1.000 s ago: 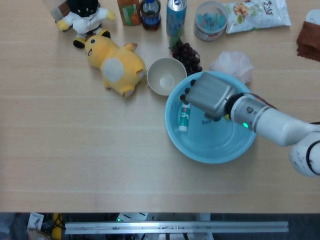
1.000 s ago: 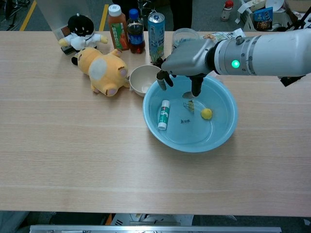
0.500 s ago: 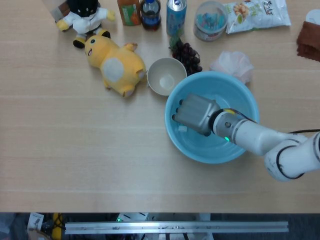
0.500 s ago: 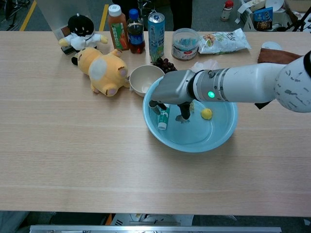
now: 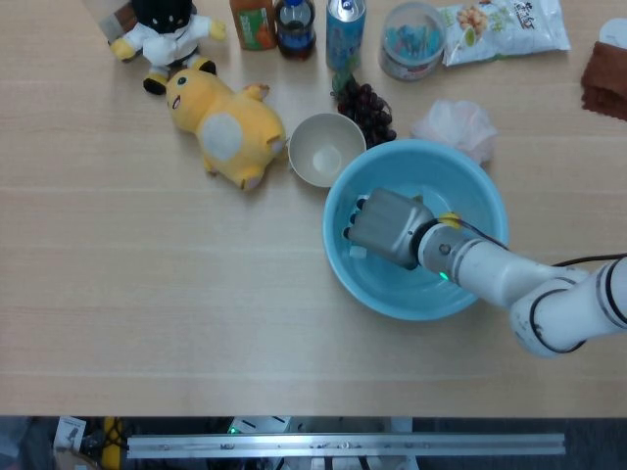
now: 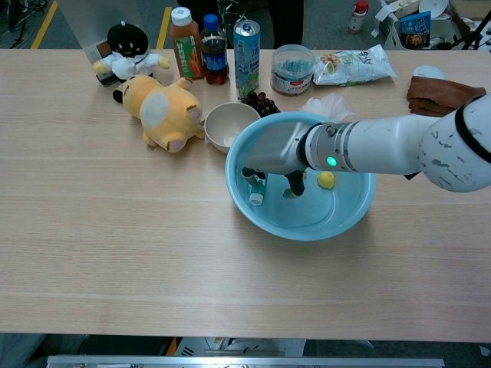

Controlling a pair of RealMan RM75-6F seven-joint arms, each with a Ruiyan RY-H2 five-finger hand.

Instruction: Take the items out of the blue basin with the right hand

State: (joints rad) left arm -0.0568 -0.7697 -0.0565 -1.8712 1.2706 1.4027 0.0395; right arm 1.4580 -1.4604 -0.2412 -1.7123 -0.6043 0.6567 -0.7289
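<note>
The right hand (image 6: 270,156) is down inside the blue basin (image 6: 349,211). It sits over a small white and green tube (image 6: 256,191) at the left side of the basin. The fingers (image 6: 294,184) point down, on either side of the tube. The pictures do not show if the hand grips the tube or only touches it. In the head view the hand (image 5: 384,227) covers almost all of the tube, so only a small white bit shows at its left edge.

A small yellow ball (image 6: 326,179) lies in the basin too, just to the right of the hand. The basin stands on the wooden table (image 6: 115,230).

A white bowl (image 6: 230,126) stands just beside the basin, at its top left. A bunch of dark grapes (image 6: 261,101) lies behind the bowl and the basin. A yellow plush toy (image 6: 163,111) lies to the left of the bowl. A black and white plush toy (image 6: 127,52) sits behind it. Two bottles (image 6: 201,54) and a tall can (image 6: 246,47) stand in a row at the back. A round tub (image 6: 291,69) and a snack bag (image 6: 354,64) are next to them. A brown cloth (image 6: 441,93) lies at the far right.

The left hand is not seen.
</note>
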